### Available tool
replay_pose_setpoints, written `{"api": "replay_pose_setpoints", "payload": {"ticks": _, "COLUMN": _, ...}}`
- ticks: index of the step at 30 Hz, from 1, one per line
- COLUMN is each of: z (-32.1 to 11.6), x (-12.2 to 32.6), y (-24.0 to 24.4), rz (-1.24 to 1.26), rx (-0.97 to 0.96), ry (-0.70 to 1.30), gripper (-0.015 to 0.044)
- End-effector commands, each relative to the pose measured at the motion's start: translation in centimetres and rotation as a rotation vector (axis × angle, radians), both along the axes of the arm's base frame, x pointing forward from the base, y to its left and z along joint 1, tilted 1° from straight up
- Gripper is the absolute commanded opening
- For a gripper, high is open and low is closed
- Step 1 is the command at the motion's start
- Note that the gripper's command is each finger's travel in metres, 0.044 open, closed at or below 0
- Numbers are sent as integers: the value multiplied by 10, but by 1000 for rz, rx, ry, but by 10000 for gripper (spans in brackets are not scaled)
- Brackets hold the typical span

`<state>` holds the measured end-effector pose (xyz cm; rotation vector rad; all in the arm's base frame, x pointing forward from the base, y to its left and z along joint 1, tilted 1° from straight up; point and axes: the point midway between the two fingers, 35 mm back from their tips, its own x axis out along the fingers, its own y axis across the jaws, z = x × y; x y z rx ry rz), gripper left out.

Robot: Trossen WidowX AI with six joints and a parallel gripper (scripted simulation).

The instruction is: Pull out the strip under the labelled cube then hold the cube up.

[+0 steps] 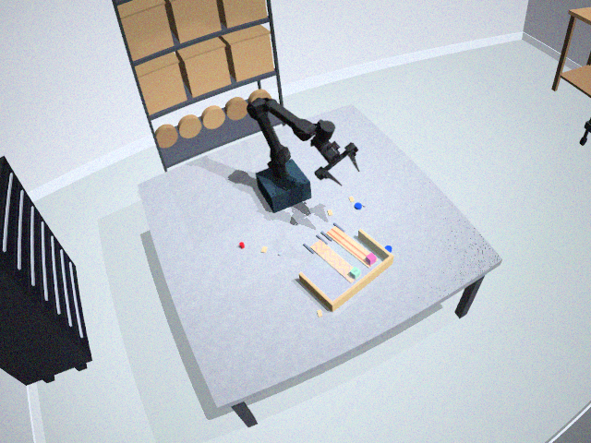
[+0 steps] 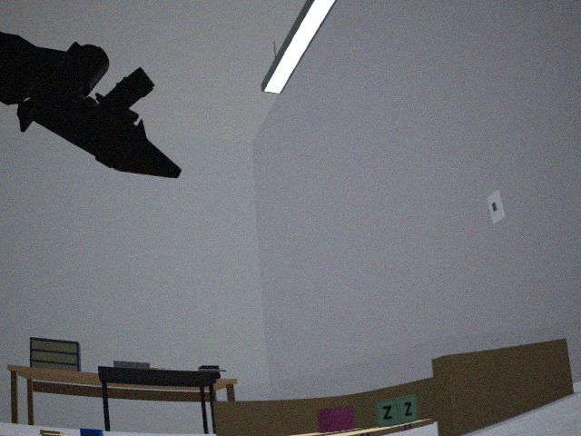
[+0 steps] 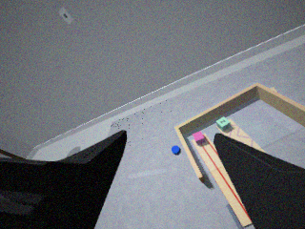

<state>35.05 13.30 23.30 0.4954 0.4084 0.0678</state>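
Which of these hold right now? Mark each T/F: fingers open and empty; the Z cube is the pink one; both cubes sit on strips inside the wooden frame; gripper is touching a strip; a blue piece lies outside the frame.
1. The gripper has its fingers open, nothing between them. True.
2. The Z label is on the pink cube. False: it is on the green cube.
3. Both cubes sit on strips inside the wooden frame. True.
4. The gripper is touching the striped strip. False: it hangs in the air above the table, near the arm's base.
5. A blue piece lies outside the frame. True.
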Motion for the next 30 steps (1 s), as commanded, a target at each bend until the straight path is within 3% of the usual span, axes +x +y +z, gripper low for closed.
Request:
{"api": "replay_pose_setpoints", "payload": {"ticks": 1, "z": -33, "x": -6, "y": -44, "rz": 15, "rx": -176, "ry": 48, "gripper": 400}}
{"api": "replay_pose_setpoints", "payload": {"ticks": 8, "z": -101, "x": -39, "y": -122, "rz": 84, "rx": -482, "ry": 171, "gripper": 400}}
{"api": "replay_pose_setpoints", "payload": {"ticks": 17, "z": -107, "x": -43, "y": -128, "rz": 93, "rx": -505, "ry": 182, "gripper": 400}}
{"api": "replay_pose_setpoints", "payload": {"ticks": 30, "z": -154, "x": 9, "y": -138, "rz": 298, "rx": -583, "ry": 674, "gripper": 59}}
